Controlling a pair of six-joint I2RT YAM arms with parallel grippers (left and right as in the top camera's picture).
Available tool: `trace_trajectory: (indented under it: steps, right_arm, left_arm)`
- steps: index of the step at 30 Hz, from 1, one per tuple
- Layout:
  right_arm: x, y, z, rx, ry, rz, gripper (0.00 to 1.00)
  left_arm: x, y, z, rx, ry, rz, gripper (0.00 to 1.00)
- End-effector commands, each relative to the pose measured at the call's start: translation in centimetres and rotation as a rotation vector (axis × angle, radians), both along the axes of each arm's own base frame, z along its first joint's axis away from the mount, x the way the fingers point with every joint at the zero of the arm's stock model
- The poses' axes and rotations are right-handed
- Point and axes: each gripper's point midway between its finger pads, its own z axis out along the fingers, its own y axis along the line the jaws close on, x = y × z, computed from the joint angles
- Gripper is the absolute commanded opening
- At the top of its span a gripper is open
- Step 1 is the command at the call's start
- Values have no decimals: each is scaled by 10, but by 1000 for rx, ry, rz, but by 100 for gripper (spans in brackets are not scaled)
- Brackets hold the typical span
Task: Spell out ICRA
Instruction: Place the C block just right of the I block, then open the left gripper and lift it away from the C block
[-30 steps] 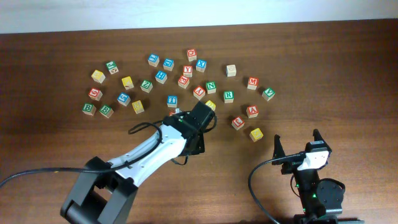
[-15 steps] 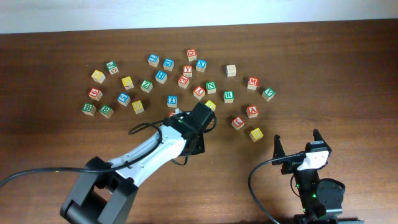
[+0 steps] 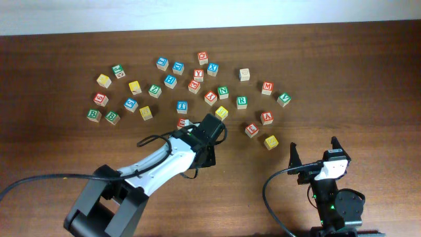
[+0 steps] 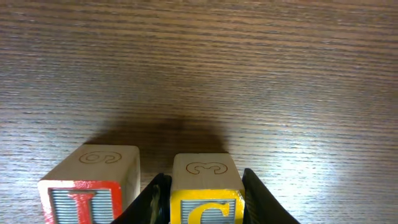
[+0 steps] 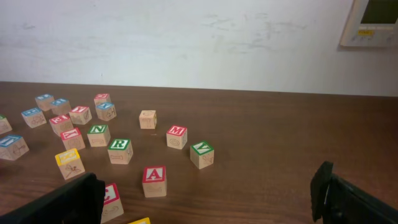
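In the left wrist view my left gripper (image 4: 205,180) is shut on a yellow C block (image 4: 204,208), one jaw against each side. A red I block (image 4: 81,202) stands just left of it at the same level, a jaw's width away. From overhead the left gripper (image 3: 205,129) covers the C block, and the I block (image 3: 182,123) is hidden under the left arm too. A red A block (image 3: 266,118) and a green R block (image 3: 241,101) lie to the right, and both also show in the right wrist view: A block (image 5: 154,178), R block (image 5: 119,149). My right gripper (image 3: 314,153) is open and empty.
Several other letter blocks are scattered across the back half of the table. A yellow block (image 3: 222,112) sits just beyond the left gripper. A red C block (image 3: 251,130) and another yellow block (image 3: 270,141) lie between the two arms.
My left gripper has shifted slightly toward the front left, so the yellow block behind it shows more. The right arm has not moved.
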Motion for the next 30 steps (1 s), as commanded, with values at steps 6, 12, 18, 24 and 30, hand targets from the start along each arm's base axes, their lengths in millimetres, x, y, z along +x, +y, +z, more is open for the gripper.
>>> trace_trajectory:
  steps: [6,12,18,24,30]
  right_arm:
    - [0,-1,-2,2,4,-4,98]
    - [0,-1,-2,2,4,-4,98]
    - [0,-1,-2,2,4,-4,98]
    - [0,-1,-2,2,4,-4,98]
    - [0,-1,-2,2,4,-4,98]
  left_arm:
    - [4,4,2,24,-29,-13,29]
    - [6,6,3,32,-39,-11,29]
    - [6,5,3,30,-39,-11,37]
    - [14,-1,11,13,-62,-10,41]
    - [34,-13,31,-5,-127,-46,42]
